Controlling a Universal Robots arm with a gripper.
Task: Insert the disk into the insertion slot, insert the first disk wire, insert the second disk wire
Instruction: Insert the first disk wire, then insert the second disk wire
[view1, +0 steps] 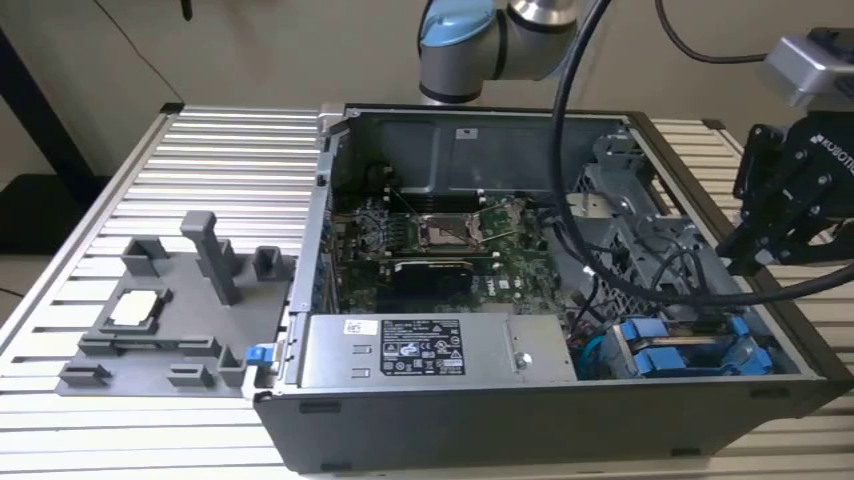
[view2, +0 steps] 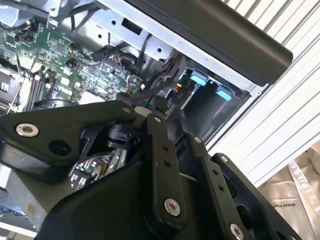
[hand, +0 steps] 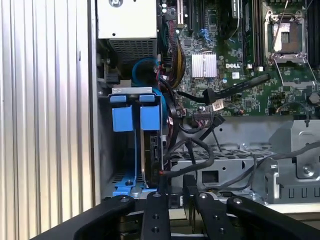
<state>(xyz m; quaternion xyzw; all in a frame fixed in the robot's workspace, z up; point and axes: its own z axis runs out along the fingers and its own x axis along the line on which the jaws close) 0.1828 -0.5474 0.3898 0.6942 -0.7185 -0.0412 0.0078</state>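
The black multi-link end effector (view1: 742, 262) is hanging over the edge of the open black computer case (view1: 534, 420) on the exterior view's right, above the corner that holds the drives. In both wrist views its fingers (hand: 156, 215) are sitting narrow, drawn nearly together. I cannot tell whether they are pinching anything.

The flat silver-grey disk in its bright blue plastic carrier (hand: 150, 150) is sitting edge-on inside the narrow grey sheet-metal insertion slot (hand: 132, 91), just beside a second blue-framed carrier (hand: 124, 118). Loose black wires (hand: 195, 150) are curling between the disk and the end effector. The green motherboard (view1: 454, 235) is lying deeper in the case.

The case is resting on a ribbed aluminium bench (view1: 200, 160), with a grey fixture plate (view1: 147, 330) on the exterior view's left.
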